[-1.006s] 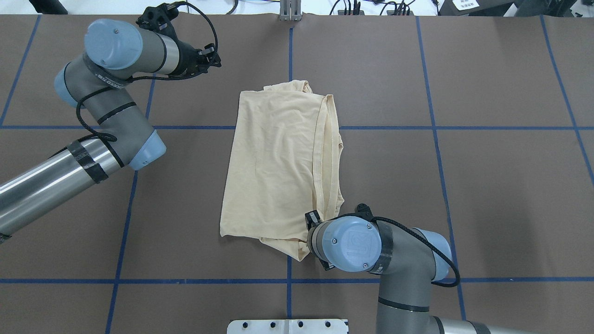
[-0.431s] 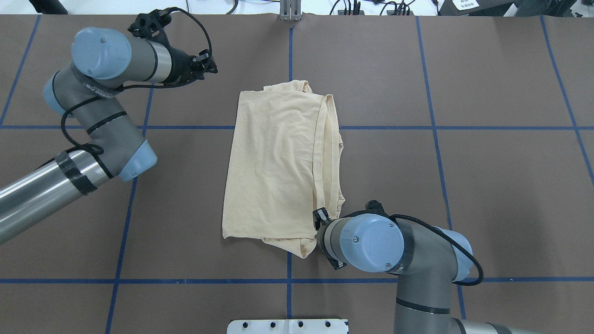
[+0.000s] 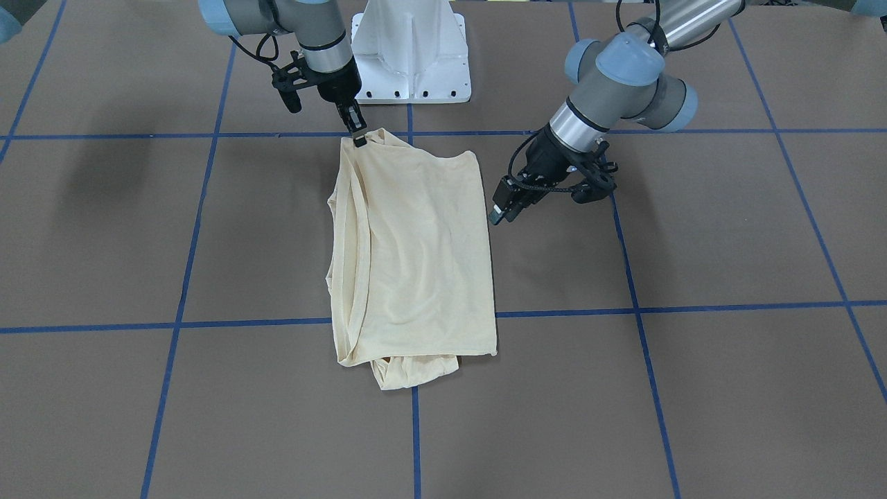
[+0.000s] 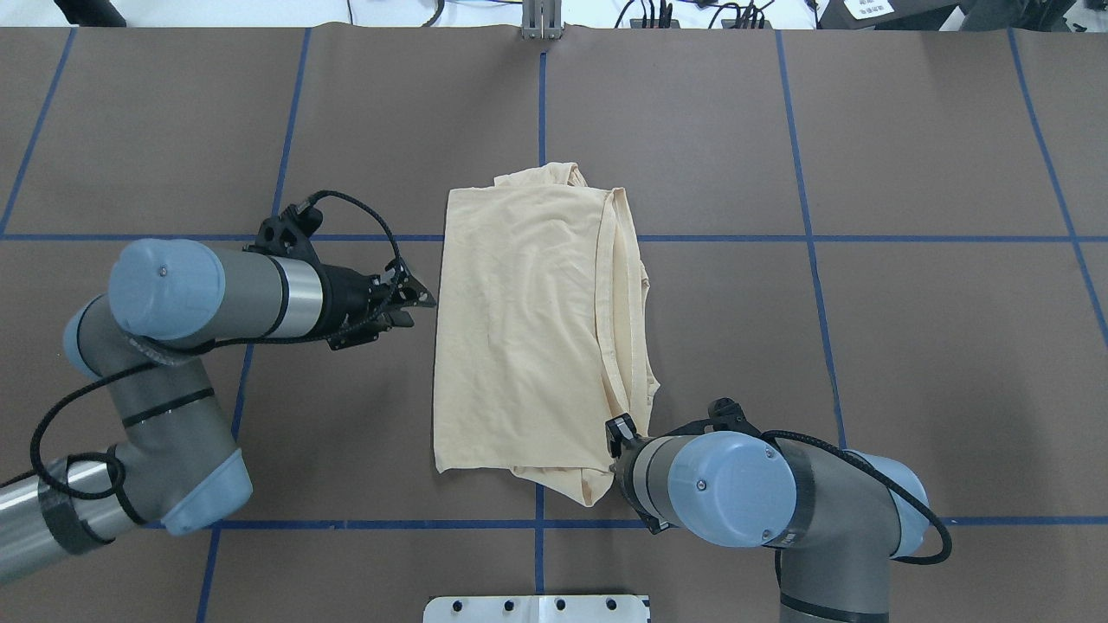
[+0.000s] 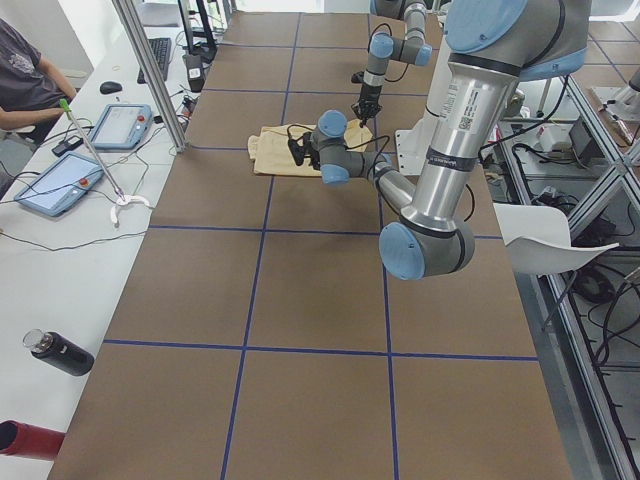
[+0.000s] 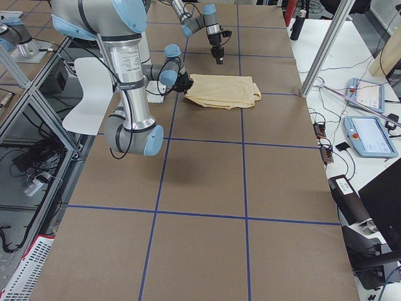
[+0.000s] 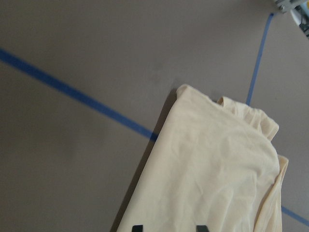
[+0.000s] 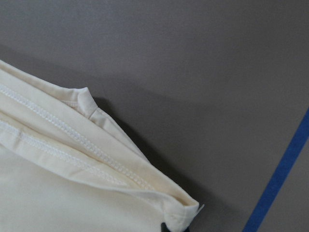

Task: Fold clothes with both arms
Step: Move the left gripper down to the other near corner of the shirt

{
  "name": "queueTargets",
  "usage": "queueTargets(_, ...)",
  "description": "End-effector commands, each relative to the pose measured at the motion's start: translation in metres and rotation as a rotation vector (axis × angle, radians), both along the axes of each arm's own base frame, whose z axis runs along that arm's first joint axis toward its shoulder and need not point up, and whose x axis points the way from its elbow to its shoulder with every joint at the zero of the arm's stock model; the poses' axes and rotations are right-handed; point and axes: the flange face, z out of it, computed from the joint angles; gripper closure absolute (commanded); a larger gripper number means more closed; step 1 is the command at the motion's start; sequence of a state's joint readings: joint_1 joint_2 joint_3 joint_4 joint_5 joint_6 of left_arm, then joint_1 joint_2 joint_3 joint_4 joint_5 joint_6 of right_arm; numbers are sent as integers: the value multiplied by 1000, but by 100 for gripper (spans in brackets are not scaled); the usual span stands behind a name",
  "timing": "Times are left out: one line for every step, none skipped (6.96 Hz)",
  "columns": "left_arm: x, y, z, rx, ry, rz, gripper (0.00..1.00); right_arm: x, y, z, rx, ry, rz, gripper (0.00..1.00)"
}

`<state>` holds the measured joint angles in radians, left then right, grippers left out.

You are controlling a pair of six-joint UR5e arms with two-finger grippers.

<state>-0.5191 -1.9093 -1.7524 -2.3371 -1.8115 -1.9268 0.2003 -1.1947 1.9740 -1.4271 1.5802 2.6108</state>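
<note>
Shirt (image 4: 519,329) first: pale cream-yellow, folded into a long narrow stack. It lies flat at the middle of the brown desk (image 4: 909,363), across one of the blue tape lines (image 4: 866,238), with one short end close to the robot's white base (image 3: 409,48). Stitched hems are layered along its right-hand long edge, and a bunched bit of fabric pokes out at each short end.

The right arm (image 4: 727,489) reaches in low from the base side. Its jaws are clenched on the shirt's corner nearest the base, on the hemmed side — the right wrist view shows that stitched corner caught at a dark fingertip.

The left arm (image 4: 216,294) stretches over the desk on the other side, its wrist aimed at the shirt's plain long edge about halfway along. Its jaws are spread apart and grasp nothing. In the left wrist view both tips sit over the edge of the fabric, though I cannot tell whether they touch it.
</note>
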Motion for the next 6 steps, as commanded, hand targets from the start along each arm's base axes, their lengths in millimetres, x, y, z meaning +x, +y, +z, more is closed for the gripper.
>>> queueTargets(46,85,-7,-98,-69,30,53,3,1,10,-2,16,0,100)
queueTargets(58,104,-6,-137,-75,38,53,3,1,10,-2,16,0,100)
queueTargets(60,109,-6,-142,-74,44,53,3,1,9,-2,15,0,100)
queueTargets(66,121,-3,-170,-75,55,53,3,1,9,-2,13,0,100)
queueTargets(71,130,-1,-176,-78,68,53,6,0,5,-1,4,2,100)
queueTargets(72,133,0,-178,-82,74,53,8,0,4,0,3,2,100)
